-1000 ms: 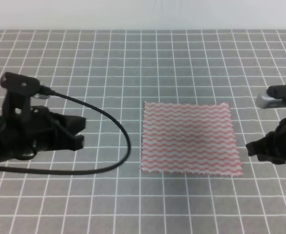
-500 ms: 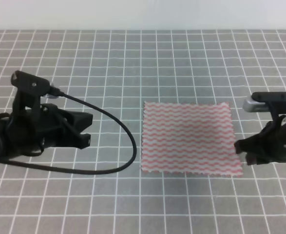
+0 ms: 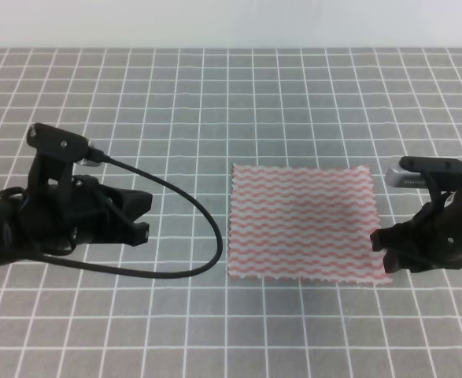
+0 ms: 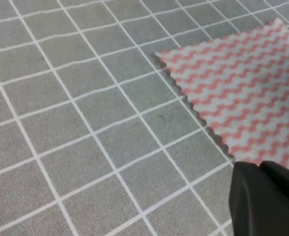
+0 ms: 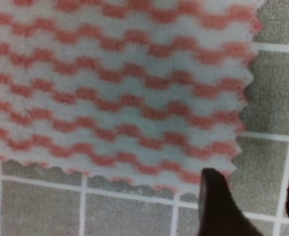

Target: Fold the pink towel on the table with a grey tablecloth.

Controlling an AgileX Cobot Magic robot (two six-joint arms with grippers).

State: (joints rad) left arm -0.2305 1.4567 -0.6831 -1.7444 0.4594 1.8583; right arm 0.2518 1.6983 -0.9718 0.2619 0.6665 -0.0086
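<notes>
The pink towel [image 3: 305, 223] lies flat and unfolded on the table with a grey tablecloth [image 3: 215, 94]. My left gripper [image 3: 142, 217] hovers to the left of the towel, over a grid square from its left edge, with its fingers nearly together and empty. In the left wrist view the towel [image 4: 242, 83] lies ahead at the upper right, and two dark fingertips show at the bottom right. My right gripper [image 3: 380, 252] is at the towel's near right corner. The right wrist view shows its open fingertips [image 5: 217, 204] just short of that corner of the towel [image 5: 124, 83].
A black cable [image 3: 203, 236] loops from the left arm across the cloth toward the towel's left edge. The white-lined grid cloth runs on to the far edge [image 3: 231, 51] below a pale wall.
Both arms have moved inward. The left gripper has shifted right toward the towel. The right gripper has moved left and reached the towel's near right corner. The towel has not moved.
</notes>
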